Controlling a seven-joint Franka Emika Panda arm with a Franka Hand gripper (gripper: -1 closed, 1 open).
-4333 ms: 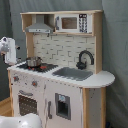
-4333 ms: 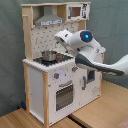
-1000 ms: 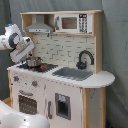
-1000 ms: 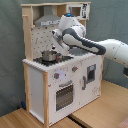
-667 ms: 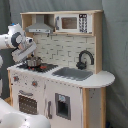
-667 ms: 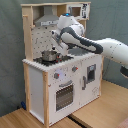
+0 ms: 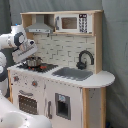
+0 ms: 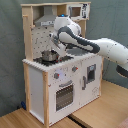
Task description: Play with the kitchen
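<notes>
The kitchen (image 7: 70,97) is a white and light-wood toy unit. It has a range hood (image 7: 40,26), a small microwave (image 7: 72,22), a black faucet (image 7: 85,59), a grey sink (image 7: 74,73), knobs and an oven door (image 7: 27,102). On the stovetop (image 7: 45,66) stands a small metal pot (image 7: 33,62). My gripper (image 7: 28,53) hangs just above the front edge of the pot. In the second exterior view the kitchen (image 8: 37,85) is seen from its side, and the gripper (image 8: 56,48) sits close over the pot (image 8: 48,55).
A grey curtain (image 7: 115,45) hangs behind the kitchen. The white arm (image 8: 100,47) reaches in from the second exterior view's right across the counter. The kitchen stands on a wooden floor (image 8: 95,112). The range hood is behind the arm's wrist.
The arm has swung in from beside the kitchen and now reaches over the stovetop. Its gripper has come down near the pot. The pot has not moved.
</notes>
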